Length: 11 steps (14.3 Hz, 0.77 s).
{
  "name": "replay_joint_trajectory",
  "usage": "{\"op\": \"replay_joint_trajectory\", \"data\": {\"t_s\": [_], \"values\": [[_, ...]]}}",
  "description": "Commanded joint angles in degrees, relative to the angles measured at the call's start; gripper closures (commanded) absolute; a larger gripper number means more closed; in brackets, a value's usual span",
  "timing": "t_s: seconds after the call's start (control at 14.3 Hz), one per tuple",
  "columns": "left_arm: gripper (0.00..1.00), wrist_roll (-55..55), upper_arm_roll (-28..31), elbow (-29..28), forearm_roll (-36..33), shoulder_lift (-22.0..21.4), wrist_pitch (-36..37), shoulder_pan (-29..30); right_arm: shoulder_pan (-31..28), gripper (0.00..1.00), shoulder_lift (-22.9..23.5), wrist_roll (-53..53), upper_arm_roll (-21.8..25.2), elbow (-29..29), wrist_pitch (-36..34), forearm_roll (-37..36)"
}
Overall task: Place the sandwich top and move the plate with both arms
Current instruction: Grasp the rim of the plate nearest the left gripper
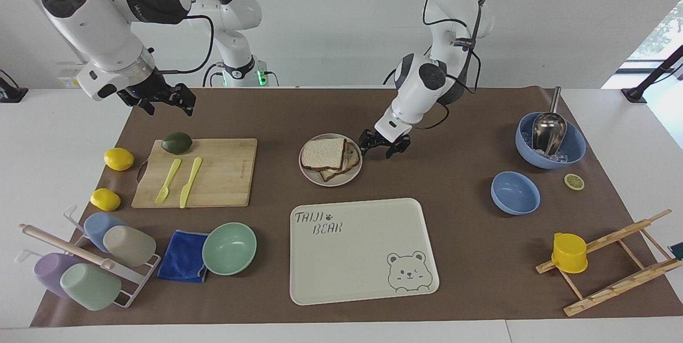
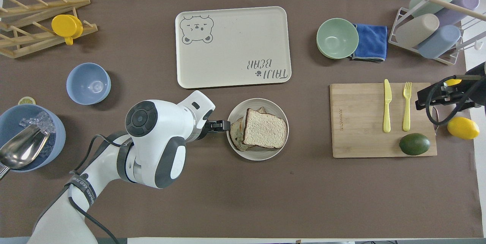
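The sandwich top (image 1: pixel 323 152), a pale square bread slice with a brown crust, lies on other slices on the small round beige plate (image 1: pixel 332 182) in the middle of the mat. Both show in the overhead view, the bread (image 2: pixel 264 128) on the plate (image 2: pixel 258 156). My left gripper (image 1: pixel 383 146) is low and open, right beside the plate's rim on the side toward the left arm's end; it also shows in the overhead view (image 2: pixel 221 125). I cannot tell if it touches the rim. My right gripper (image 1: pixel 163 103) is open and empty, raised over the mat's edge by the cutting board's end (image 2: pixel 422 101).
The bear-printed tray (image 1: pixel 363 257) lies farther from the robots than the plate. A cutting board (image 1: pixel 224 172) with avocado (image 1: pixel 176 143), fork and knife, two lemons, a mint bowl (image 1: pixel 229 248), blue cloth and cup rack sit toward the right arm's end. Blue bowls (image 1: pixel 515 192) and a wooden rack sit toward the left arm's end.
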<state>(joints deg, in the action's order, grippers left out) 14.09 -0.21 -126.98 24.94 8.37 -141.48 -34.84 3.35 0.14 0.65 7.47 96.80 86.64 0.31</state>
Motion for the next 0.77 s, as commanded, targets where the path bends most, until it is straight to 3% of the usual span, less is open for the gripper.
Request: {"op": "replay_joint_trajectory", "data": {"t_s": [0.0,0.49,0.7], "values": [[0.22,-0.4,0.8,0.0,2.6,0.7,-2.4,-1.7,0.0,0.00,0.1,1.2,0.2,-2.0,-0.1,-0.1],[0.45,-0.1,0.8,0.0,4.9,2.4,-5.7,-3.8,-0.3,0.00,-1.3,0.8,0.1,-0.8,-0.1,0.4],[0.50,-0.1,0.8,0.0,5.3,2.5,-5.7,-3.8,-0.4,0.00,-1.3,0.9,0.1,-0.8,-0.1,0.4]]}}
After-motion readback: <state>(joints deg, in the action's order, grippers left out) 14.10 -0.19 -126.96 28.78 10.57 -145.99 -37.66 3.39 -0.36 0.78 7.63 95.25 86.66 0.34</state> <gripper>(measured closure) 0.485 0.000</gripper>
